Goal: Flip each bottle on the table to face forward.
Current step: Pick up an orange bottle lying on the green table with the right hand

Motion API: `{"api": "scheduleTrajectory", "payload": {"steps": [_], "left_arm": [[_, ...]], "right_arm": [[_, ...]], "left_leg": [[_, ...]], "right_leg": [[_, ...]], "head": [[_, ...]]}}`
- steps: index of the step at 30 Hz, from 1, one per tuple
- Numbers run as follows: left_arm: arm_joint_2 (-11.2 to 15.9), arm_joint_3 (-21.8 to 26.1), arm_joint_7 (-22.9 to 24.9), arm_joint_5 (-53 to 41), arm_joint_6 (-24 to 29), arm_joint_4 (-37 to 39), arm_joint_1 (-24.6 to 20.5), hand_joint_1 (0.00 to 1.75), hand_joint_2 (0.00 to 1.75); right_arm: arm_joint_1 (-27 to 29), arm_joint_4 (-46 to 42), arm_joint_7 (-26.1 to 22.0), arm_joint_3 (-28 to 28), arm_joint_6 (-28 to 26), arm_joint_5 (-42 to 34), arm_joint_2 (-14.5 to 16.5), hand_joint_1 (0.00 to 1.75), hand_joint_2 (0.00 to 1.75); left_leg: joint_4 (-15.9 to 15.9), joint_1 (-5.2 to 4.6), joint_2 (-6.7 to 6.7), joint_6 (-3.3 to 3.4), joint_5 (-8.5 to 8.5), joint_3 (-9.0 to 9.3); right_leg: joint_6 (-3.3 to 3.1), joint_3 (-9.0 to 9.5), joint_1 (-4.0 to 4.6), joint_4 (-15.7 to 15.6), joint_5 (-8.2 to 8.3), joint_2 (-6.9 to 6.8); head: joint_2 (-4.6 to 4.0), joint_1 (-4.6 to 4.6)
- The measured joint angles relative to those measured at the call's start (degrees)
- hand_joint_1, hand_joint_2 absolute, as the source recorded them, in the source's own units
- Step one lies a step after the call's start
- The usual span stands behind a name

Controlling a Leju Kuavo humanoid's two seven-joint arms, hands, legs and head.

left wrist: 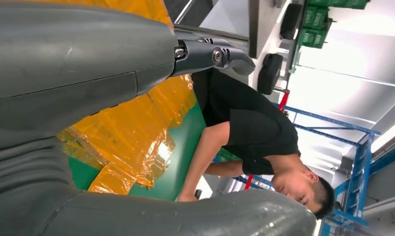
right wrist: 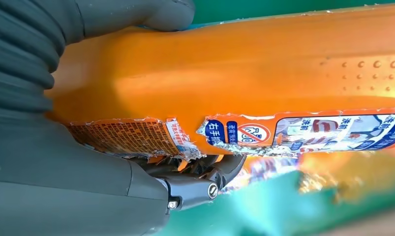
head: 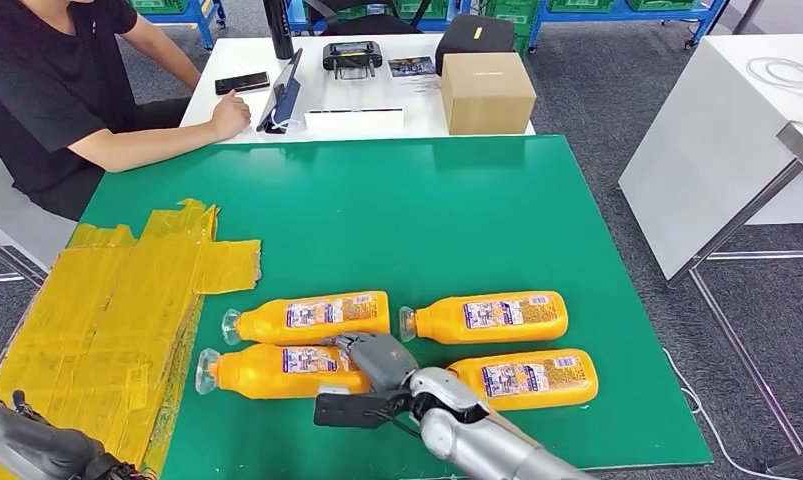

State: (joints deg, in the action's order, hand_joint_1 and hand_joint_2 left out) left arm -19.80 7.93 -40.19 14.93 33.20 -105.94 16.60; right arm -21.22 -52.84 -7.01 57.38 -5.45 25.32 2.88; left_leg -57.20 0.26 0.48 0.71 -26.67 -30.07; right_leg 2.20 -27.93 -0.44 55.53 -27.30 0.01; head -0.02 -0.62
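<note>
1. Nearest in, the left robot hand hangs high at the near-left corner over the yellow tape patch, fingers loosely apart, holding nothing.
2. The right robot hand is wrapped around the base of the near-left bottle. The wrist view shows its thumb on one side and fingers under the torn label, so I'd guess it's gripped there to roll the bottle over.
3. The near-right bottle lies just beside that hand.
4. Further back are the far-left bottle and far-right bottle, all four on their sides, caps pointing left, on the green counter.
5. At the far-left edge sits a person, arm resting on a white table.
</note>
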Motion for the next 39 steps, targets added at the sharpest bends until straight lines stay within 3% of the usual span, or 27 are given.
{"api": "scheduleTrajectory", "payload": {"steps": [6, 15, 17, 19, 23, 28, 34, 39], "left_arm": [[-0.09, 0.97, 0.00, -1.31, 0.87, -0.27, 0.92, 0.00, 0.00], [-0.10, 1.39, 0.00, -3.26, 1.35, -1.29, 1.50, 0.00, 0.00], [-0.11, 1.31, 0.00, -2.60, 0.17, -1.49, 1.80, 0.00, 0.87], [-0.15, 1.26, 0.01, 0.11, -5.30, -1.06, 1.98, 0.00, 1.75], [-0.32, 0.84, 1.75, 8.30, -24.17, 3.94, 0.79, 0.00, 1.75], [-0.57, -0.25, 5.23, 10.76, -39.01, 9.05, -0.32, 0.00, 1.75], [-0.68, -3.12, 5.15, 5.78, -46.45, 10.52, -0.28, 0.00, 1.75], [-0.72, -4.82, 4.98, 3.94, -48.65, 10.70, -0.19, 0.00, 1.75]], "right_arm": [[12.88, -16.40, -5.85, -6.35, -1.98, -1.48, -0.35, 1.75, 1.75], [19.17, -28.84, -9.69, -11.85, -2.23, -1.71, -0.28, 1.75, 1.75], [20.43, -30.90, -10.71, -12.83, -2.26, -1.82, -0.19, 1.75, 1.75], [21.60, -32.62, -11.35, -13.93, -2.24, -2.00, 0.08, 1.75, 1.75], [22.81, -34.91, -12.63, -16.23, -1.95, -3.39, 0.55, 1.75, 1.75], [23.61, -36.33, -14.63, -19.07, -1.39, -5.46, 0.76, 1.75, 1.75], [23.76, -36.60, -15.75, -21.99, -0.53, -6.35, 1.82, 1.75, 1.75], [23.85, -36.60, -16.13, -23.20, -0.14, -6.35, 2.54, 1.75, 1.75]], "left_leg": [[-0.03, 0.00, -0.08, 0.02, 0.19, -0.96], [-0.03, -0.01, -0.08, 0.03, 0.18, -1.15], [-0.03, -0.01, -0.08, 0.03, 0.18, -1.15], [-0.03, -0.01, -0.08, 0.03, 0.18, -1.16], [-0.02, -0.02, -0.08, 0.03, 0.16, -1.21], [-0.04, -0.02, -0.05, 0.05, 0.20, -1.29], [-0.05, -0.02, -0.06, 0.05, 0.19, -1.41], [-0.04, -0.02, -0.06, 0.05, 0.19, -1.42]], "right_leg": [[0.01, -0.28, 0.02, 0.06, 0.08, -0.09], [0.01, -0.49, -0.03, 0.04, 0.07, -0.09], [0.01, -0.51, -0.04, 0.04, 0.07, -0.09], [0.02, -0.62, -0.05, 0.03, 0.07, -0.10], [0.01, -1.00, -0.05, 0.03, 0.07, -0.09], [0.06, -0.69, -0.05, 0.04, 0.12, -0.08], [0.07, -0.77, -0.05, 0.04, 0.12, -0.09], [0.07, -0.78, -0.04, 0.04, 0.12, -0.09]], "head": [[0.00, -0.01], [0.00, 0.00], [0.00, -0.01], [0.00, -0.01], [0.00, 0.00], [0.00, -0.01], [0.00, -0.01], [0.00, -0.01]]}}
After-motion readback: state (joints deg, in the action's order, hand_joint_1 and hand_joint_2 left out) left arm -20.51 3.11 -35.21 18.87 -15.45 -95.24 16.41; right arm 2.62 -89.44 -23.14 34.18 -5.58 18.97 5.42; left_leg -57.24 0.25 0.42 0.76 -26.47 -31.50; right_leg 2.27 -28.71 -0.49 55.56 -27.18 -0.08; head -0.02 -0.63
